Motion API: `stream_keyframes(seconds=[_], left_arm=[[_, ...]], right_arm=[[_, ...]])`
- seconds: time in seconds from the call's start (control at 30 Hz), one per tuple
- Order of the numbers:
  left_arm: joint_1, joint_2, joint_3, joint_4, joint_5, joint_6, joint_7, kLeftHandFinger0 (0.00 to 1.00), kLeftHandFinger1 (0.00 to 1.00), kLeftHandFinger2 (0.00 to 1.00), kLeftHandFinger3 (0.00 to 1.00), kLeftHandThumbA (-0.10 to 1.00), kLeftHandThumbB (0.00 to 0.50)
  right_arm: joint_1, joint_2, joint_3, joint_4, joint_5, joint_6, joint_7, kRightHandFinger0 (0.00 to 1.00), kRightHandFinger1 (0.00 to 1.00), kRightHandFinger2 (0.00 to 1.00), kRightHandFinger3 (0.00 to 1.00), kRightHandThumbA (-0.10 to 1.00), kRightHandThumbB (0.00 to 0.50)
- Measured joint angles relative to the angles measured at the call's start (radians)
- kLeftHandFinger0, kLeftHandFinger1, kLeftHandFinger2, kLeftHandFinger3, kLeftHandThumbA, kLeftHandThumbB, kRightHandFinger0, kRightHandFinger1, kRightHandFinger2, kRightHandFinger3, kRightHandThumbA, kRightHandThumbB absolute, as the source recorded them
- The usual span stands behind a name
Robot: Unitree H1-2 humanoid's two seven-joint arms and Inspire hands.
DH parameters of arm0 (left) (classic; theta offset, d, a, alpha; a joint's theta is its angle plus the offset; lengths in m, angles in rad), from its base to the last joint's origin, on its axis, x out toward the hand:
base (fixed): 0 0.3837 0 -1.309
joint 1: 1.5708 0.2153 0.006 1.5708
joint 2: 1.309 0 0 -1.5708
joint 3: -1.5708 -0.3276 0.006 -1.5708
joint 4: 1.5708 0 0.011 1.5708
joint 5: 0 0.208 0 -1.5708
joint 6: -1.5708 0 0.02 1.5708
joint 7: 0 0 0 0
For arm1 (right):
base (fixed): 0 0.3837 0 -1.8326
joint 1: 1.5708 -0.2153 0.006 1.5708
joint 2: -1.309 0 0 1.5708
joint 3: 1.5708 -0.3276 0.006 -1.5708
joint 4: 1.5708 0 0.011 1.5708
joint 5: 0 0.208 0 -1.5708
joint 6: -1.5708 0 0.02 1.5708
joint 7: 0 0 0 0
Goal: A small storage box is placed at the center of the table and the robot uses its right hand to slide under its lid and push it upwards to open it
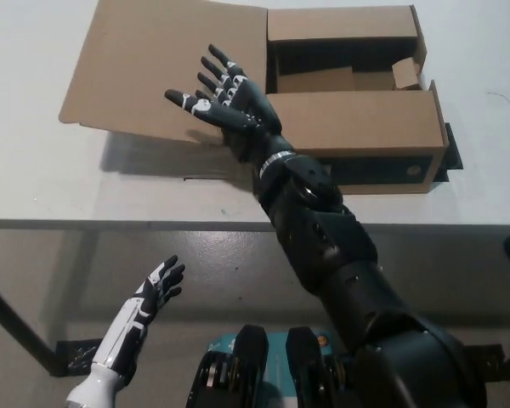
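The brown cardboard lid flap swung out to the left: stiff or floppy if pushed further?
The brown cardboard lid flap looks flat and unbent, so probably fairly stiff. It seems thin and likely light. Hinged on the brown cardboard box, it would probably pivot under the open black right hand.

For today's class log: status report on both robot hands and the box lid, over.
Right robot hand open, palm left and down over lid. Lid swung out left, box open. Left robot hand open, below table. Nothing blocking.
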Motion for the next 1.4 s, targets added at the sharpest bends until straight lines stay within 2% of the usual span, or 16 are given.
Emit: stream_keyframes(seconds=[0.07, 0.23, 0.3, 0.37, 0.53, 0.57, 0.6, 0.63, 0.73, 0.8, 1.0, 1.13, 1.17, 1.2, 1.4], left_arm=[[0.0, 0.0, 0.0, 0.0, 0.001, 0.002, -0.002, 1.0, 1.0, 1.0, 1.0, 1.0, 0.332], [-0.001, 0.0, 0.0, 0.001, 0.001, 0.003, -0.005, 1.0, 1.0, 1.0, 1.0, 1.0, 0.328], [-0.001, 0.0, 0.0, 0.002, 0.001, 0.003, -0.005, 1.0, 1.0, 1.0, 1.0, 1.0, 0.326], [-0.001, 0.0, 0.0, 0.002, 0.001, 0.003, -0.005, 1.0, 1.0, 1.0, 1.0, 1.0, 0.326], [-0.001, 0.0, 0.0, 0.007, 0.002, 0.004, -0.005, 1.0, 1.0, 1.0, 1.0, 1.0, 0.323], [-0.001, 0.0, 0.0, 0.008, 0.002, 0.004, -0.005, 1.0, 1.0, 1.0, 1.0, 1.0, 0.322], [0.0, 0.0, 0.001, 0.009, 0.002, 0.004, -0.005, 1.0, 1.0, 1.0, 1.0, 1.0, 0.324], [0.0, 0.0, 0.001, 0.009, 0.002, 0.004, -0.005, 1.0, 1.0, 1.0, 1.0, 1.0, 0.318], [0.0, 0.0, 0.001, 0.011, 0.002, 0.004, -0.005, 1.0, 1.0, 1.0, 1.0, 1.0, 0.312], [0.0, 0.0, 0.001, 0.011, 0.001, 0.004, -0.005, 1.0, 1.0, 1.0, 1.0, 1.0, 0.298], [0.0, 0.0, 0.001, 0.015, 0.001, 0.004, -0.005, 1.0, 1.0, 1.0, 1.0, 1.0, 0.283], [0.0, -0.001, 0.001, 0.019, 0.001, 0.004, -0.005, 1.0, 1.0, 1.0, 1.0, 1.0, 0.282], [0.0, -0.001, 0.001, 0.021, 0.001, 0.004, -0.005, 1.0, 1.0, 1.0, 1.0, 1.0, 0.289], [0.0, -0.001, 0.001, 0.023, 0.001, 0.004, -0.005, 1.0, 1.0, 1.0, 1.0, 1.0, 0.29], [-0.001, -0.002, 0.002, 0.028, -0.001, 0.004, -0.005, 1.0, 1.0, 1.0, 1.0, 1.0, 0.287]], right_arm=[[0.0, 0.001, -0.008, -0.009, -0.002, 0.0, 0.002, 1.0, 1.0, 1.0, 1.0, 1.0, 0.362], [0.009, 0.003, -0.02, -0.152, -0.001, 0.011, 0.007, 1.0, 1.0, 1.0, 1.0, 1.0, 0.342], [0.013, 0.002, -0.02, -0.237, -0.001, 0.017, 0.007, 1.0, 1.0, 1.0, 1.0, 1.0, 0.357], [0.016, -0.001, -0.02, -0.31, 0.0, 0.029, 0.007, 1.0, 1.0, 1.0, 1.0, 1.0, 0.401], [0.021, -0.016, -0.02, -0.489, 0.001, 0.07, 0.007, 1.0, 1.0, 1.0, 1.0, 1.0, 0.4], [0.024, -0.022, -0.02, -0.529, 0.001, 0.081, 0.006, 1.0, 1.0, 1.0, 1.0, 1.0, 0.405], [0.025, -0.025, -0.02, -0.547, 0.001, 0.085, 0.005, 1.0, 1.0, 1.0, 1.0, 1.0, 0.43], [0.029, -0.033, -0.02, -0.585, 0.002, 0.095, 0.004, 1.0, 1.0, 1.0, 1.0, 1.0, 0.407], [0.042, -0.054, -0.023, -0.684, 0.002, 0.122, 0.002, 1.0, 1.0, 1.0, 1.0, 1.0, 0.4], [0.058, -0.076, -0.025, -0.76, 0.002, 0.137, 0.001, 1.0, 1.0, 1.0, 1.0, 1.0, 0.377], [0.156, -0.162, -0.031, -0.971, -0.003, 0.174, -0.002, 1.0, 1.0, 1.0, 1.0, 1.0, 0.362], [0.264, -0.237, -0.042, -1.106, -0.007, 0.184, -0.001, 1.0, 1.0, 1.0, 1.0, 1.0, 0.369], [0.299, -0.259, -0.047, -1.143, -0.008, 0.186, -0.001, 1.0, 1.0, 1.0, 1.0, 1.0, 0.34], [0.335, -0.28, -0.052, -1.179, -0.009, 0.188, -0.001, 1.0, 1.0, 1.0, 1.0, 1.0, 0.338], [0.565, -0.385, -0.097, -1.376, -0.013, 0.187, 0.004, 1.0, 1.0, 1.0, 1.0, 1.0, 0.381]])
